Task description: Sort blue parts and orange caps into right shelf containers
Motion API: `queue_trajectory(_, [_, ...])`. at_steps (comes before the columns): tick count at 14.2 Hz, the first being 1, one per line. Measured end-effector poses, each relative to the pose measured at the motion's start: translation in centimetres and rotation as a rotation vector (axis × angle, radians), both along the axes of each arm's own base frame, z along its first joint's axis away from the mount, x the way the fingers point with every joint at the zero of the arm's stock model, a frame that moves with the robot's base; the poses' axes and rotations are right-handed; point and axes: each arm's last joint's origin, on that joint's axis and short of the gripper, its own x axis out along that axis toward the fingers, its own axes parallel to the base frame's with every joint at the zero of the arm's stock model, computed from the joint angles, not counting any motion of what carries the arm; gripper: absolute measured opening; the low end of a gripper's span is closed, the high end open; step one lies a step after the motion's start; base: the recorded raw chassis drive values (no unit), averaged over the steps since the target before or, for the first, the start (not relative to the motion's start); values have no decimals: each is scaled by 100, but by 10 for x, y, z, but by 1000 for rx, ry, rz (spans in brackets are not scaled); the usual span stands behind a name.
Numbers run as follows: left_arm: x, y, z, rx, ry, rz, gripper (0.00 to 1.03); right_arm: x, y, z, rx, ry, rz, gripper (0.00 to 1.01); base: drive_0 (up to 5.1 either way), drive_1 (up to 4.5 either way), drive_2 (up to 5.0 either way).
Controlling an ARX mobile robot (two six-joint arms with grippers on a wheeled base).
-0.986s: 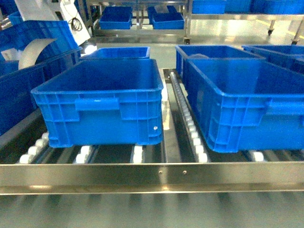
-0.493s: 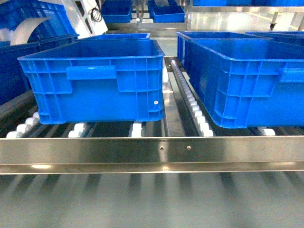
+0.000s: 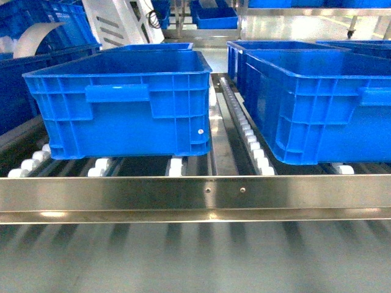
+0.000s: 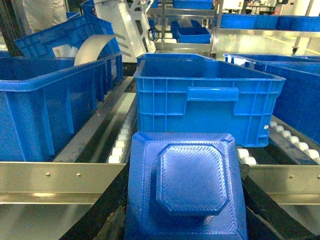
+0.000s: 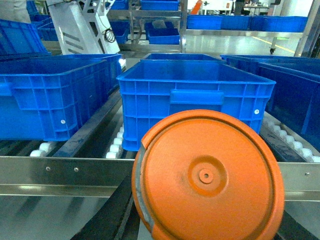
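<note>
Head view: two bright-blue crates on roller lanes, left crate (image 3: 122,104) centre-left, right crate (image 3: 317,104) at right, steel front rail (image 3: 195,195) across lower frame. No arms visible here. Left wrist view: blue part (image 4: 186,192) fills lower centre. Right wrist view: orange cap (image 5: 207,177) fills lower centre-right. Both claws are partly open, most likely holding the blue part and the orange cap.

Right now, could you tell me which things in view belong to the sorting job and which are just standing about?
Job:
- blue part, close before the left wrist camera
- orange cap, close before the right wrist camera
- two front crates

Standing about:
- white machine
- far shelf bins
- steel front rail
</note>
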Motion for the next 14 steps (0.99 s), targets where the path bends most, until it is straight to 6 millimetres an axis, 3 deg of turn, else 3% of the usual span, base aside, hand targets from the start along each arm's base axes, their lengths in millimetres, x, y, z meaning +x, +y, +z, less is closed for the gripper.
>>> queue_trajectory(14, [0, 0, 0, 0, -4, 0, 43, 0, 0, 0, 0, -2, 0, 43, -4, 373, -380])
